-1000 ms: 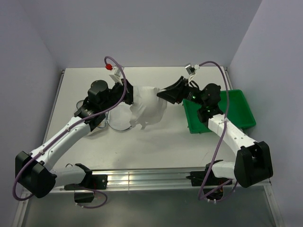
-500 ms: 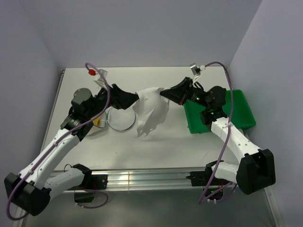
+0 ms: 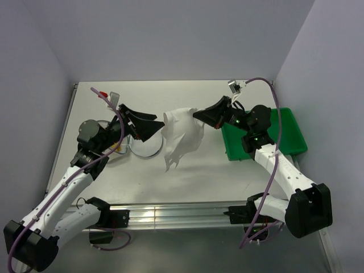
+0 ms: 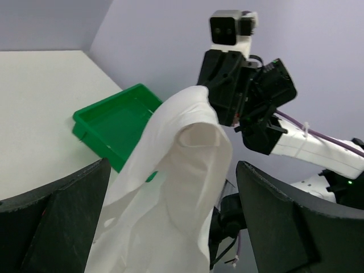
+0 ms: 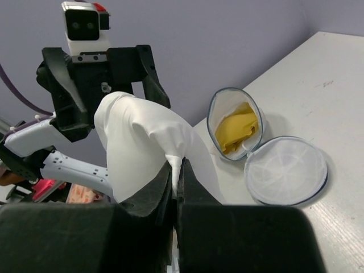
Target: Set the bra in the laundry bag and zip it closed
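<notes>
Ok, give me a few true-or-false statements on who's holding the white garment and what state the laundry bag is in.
1. The right gripper is shut on the white garment. True.
2. The left gripper grips the garment too. False: its jaws stand wide open.
3. The laundry bag is zipped closed. False: it lies open, its lid flipped aside.
4. A yellow item sits inside the bag. True.
</notes>
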Controlling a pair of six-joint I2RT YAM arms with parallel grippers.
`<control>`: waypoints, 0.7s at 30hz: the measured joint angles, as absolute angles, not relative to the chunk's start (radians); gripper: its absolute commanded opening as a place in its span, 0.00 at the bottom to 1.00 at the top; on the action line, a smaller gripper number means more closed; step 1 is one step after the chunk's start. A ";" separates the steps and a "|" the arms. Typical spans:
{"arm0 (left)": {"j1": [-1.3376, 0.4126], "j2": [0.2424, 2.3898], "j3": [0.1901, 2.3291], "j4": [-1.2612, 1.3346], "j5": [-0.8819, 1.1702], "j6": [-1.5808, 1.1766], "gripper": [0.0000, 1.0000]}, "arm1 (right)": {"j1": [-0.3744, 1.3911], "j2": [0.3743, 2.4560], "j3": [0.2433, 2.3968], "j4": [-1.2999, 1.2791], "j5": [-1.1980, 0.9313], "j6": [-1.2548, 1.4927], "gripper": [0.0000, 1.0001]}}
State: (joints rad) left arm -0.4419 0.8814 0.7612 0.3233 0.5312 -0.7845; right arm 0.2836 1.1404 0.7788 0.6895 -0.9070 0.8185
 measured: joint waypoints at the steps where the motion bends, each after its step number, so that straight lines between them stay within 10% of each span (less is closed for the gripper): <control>1: -0.442 0.888 0.760 0.347 0.545 -0.792 0.99 | 0.285 1.139 0.779 0.681 -0.905 0.813 0.00; 10: -0.529 1.014 0.767 0.454 0.616 -0.817 0.99 | 0.344 1.142 0.780 0.608 -0.872 0.762 0.00; 13: -0.559 1.034 0.782 0.426 0.607 -0.794 0.67 | 0.351 1.142 0.780 0.603 -0.869 0.759 0.00; 14: -0.561 1.034 0.783 0.422 0.603 -0.789 0.41 | 0.351 1.142 0.780 0.603 -0.864 0.757 0.00; 18: -0.562 1.025 0.786 0.418 0.576 -0.766 0.04 | 0.351 1.142 0.780 0.584 -0.852 0.746 0.01; 21: -0.562 1.021 0.786 0.411 0.568 -0.752 0.00 | 0.351 1.141 0.780 0.566 -0.853 0.739 0.45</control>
